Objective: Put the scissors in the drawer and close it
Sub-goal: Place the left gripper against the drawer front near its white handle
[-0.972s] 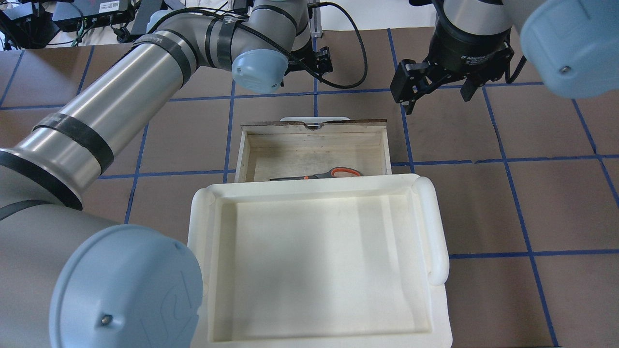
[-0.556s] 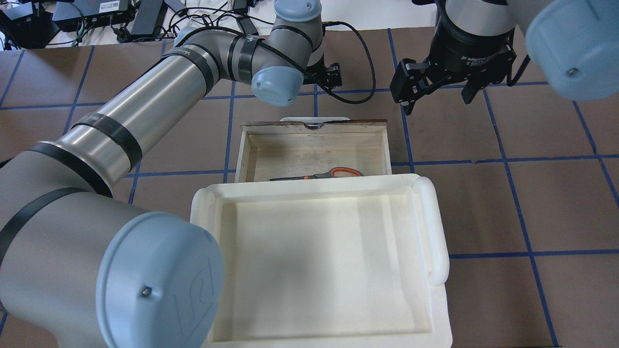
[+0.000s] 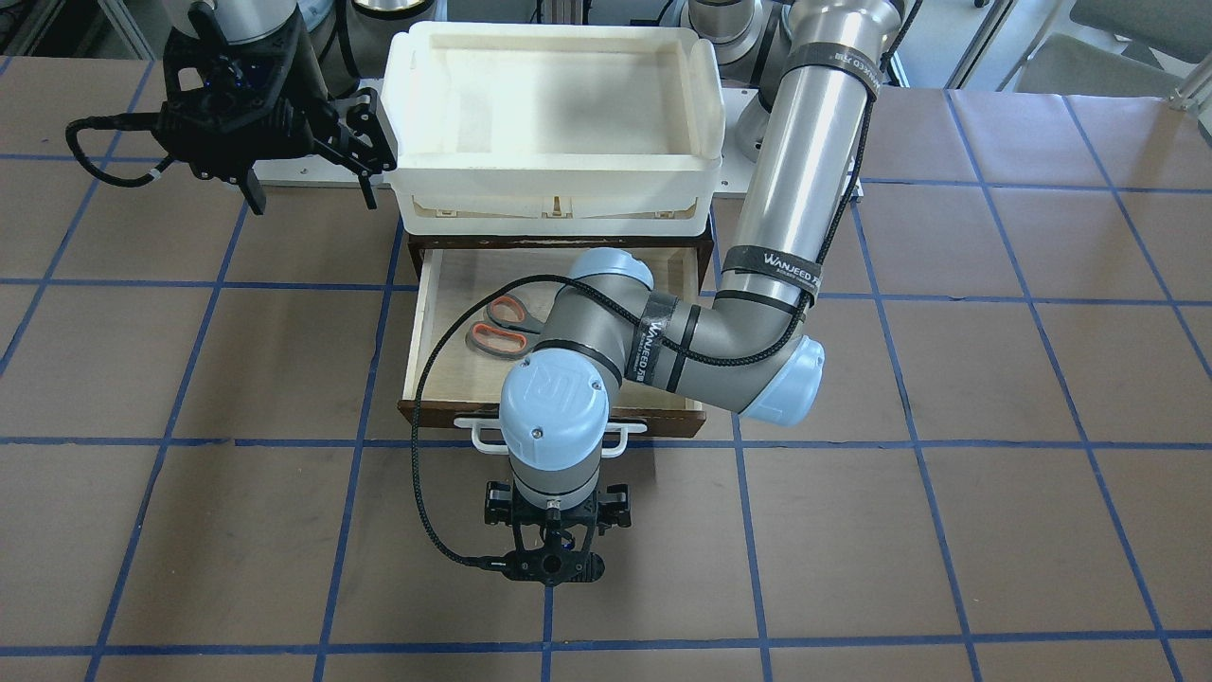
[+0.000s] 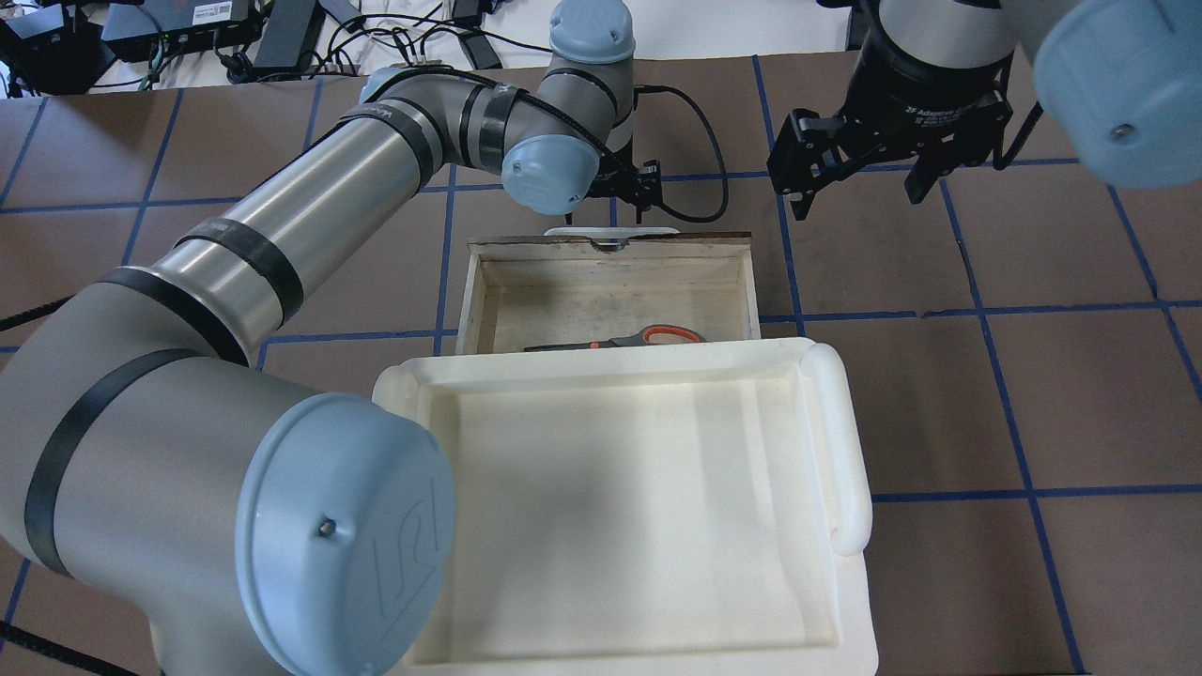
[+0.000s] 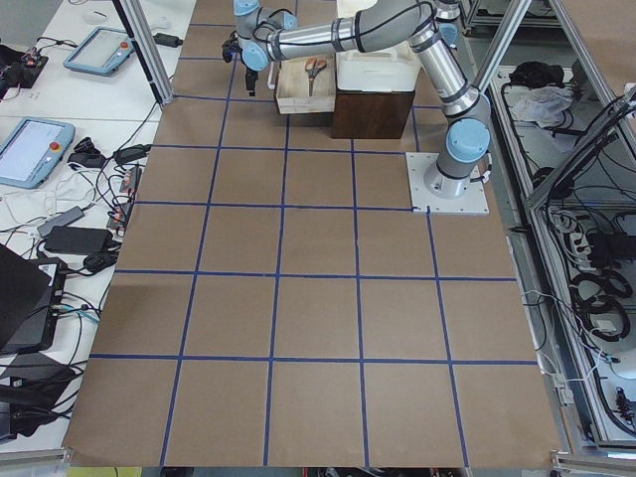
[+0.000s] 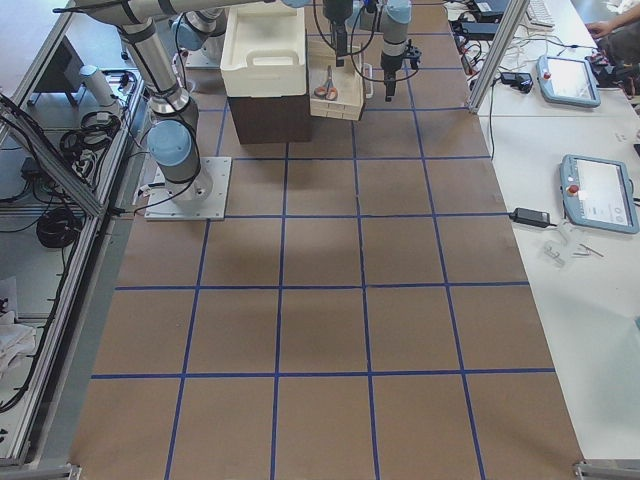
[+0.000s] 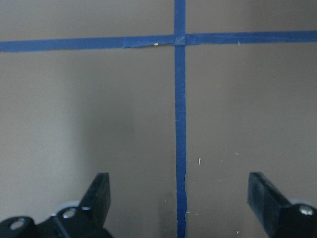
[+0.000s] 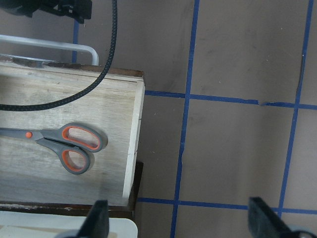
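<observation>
The drawer stands pulled out from under the white tray, also in the overhead view. The scissors lie flat inside it, near the cabinet; they also show in the overhead view and the right wrist view. My left gripper points down at the table just beyond the drawer's white bar handle. Its fingers stand wide apart, open and empty. My right gripper hangs open and empty beside the drawer's side, apart from it.
A white tray sits on the dark brown cabinet that holds the drawer. The left arm's black cable loops over the drawer and scissors. Brown table with blue tape lines lies around.
My left gripper has moved toward the drawer's front and now sits just past the handle. The right gripper has barely moved. Scissors and drawer have not moved.
</observation>
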Controlling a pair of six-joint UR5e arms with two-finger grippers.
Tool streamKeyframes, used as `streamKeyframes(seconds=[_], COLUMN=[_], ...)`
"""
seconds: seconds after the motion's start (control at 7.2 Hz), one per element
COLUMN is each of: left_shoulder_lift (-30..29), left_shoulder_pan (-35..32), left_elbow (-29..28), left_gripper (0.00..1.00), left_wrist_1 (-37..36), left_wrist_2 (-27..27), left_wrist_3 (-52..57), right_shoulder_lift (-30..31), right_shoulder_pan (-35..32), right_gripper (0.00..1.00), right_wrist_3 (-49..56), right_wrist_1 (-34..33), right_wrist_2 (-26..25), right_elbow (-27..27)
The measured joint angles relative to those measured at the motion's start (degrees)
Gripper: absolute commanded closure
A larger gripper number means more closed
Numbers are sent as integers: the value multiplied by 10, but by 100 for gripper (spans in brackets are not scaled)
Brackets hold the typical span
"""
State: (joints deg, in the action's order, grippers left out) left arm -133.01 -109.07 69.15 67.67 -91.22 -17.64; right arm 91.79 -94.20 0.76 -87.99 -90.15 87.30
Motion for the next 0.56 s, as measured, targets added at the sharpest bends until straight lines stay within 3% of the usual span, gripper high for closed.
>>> streamKeyframes(seconds=[0.56], left_shoulder_lift=[-21], left_shoulder_pan=[-3], left_elbow=[-8], left_gripper=[0], left_wrist_1=[36], left_wrist_2=[38], left_wrist_3=[-18], right_shoulder_lift=[2], right_shoulder_pan=[21], right_gripper=[0], right_wrist_3=[1], right_wrist_1=[9], right_wrist_2=[12], right_elbow=[1])
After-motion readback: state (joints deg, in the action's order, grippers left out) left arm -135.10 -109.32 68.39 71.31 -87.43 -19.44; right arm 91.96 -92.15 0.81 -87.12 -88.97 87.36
